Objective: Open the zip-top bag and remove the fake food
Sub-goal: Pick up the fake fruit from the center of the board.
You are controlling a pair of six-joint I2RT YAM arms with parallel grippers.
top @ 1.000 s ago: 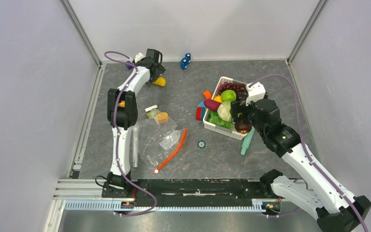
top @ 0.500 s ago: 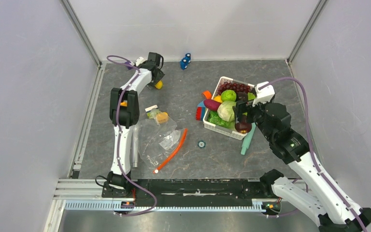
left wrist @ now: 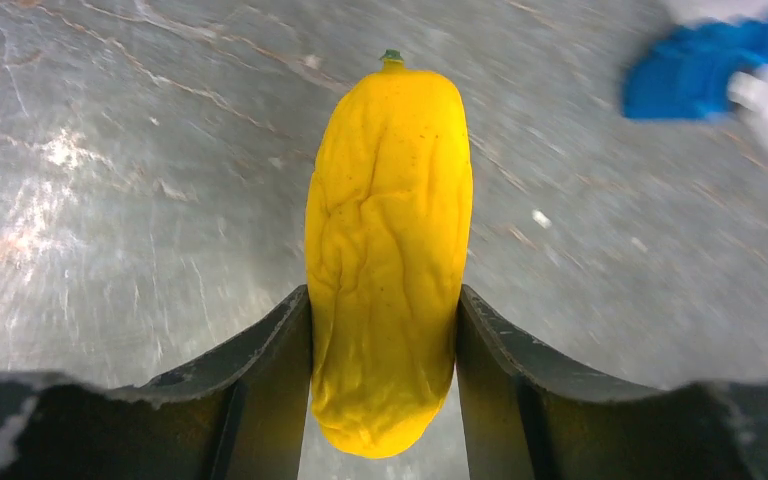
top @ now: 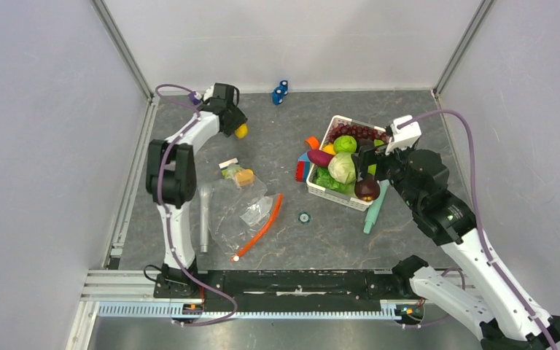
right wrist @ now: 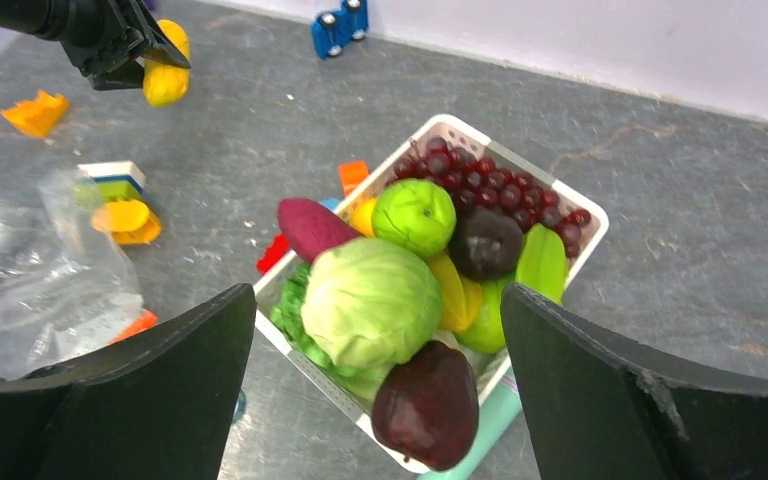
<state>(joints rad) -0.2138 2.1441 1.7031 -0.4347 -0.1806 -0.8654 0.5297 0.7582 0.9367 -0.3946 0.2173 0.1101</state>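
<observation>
The clear zip-top bag lies crumpled on the table left of centre, its red-orange zipper strip curving along its right side. In the right wrist view the bag shows at the left edge. Towards the back of the table, left of centre, my left gripper is shut on a yellow wrinkled piece of fake food, and both fingers press its sides. Above the white basket my right gripper stands open and empty. The basket holds a cabbage, a round green fruit, a dark eggplant and a magenta sweet potato.
A blue toy car sits by the back wall. Coloured blocks lie against the basket's left side, and a teal stick lies at its right. An orange and a green piece rest at the bag's top. A metal cylinder lies left of the bag.
My left gripper has closed on the yellow piece and shifted slightly. The right arm has drawn up above the basket, still open.
</observation>
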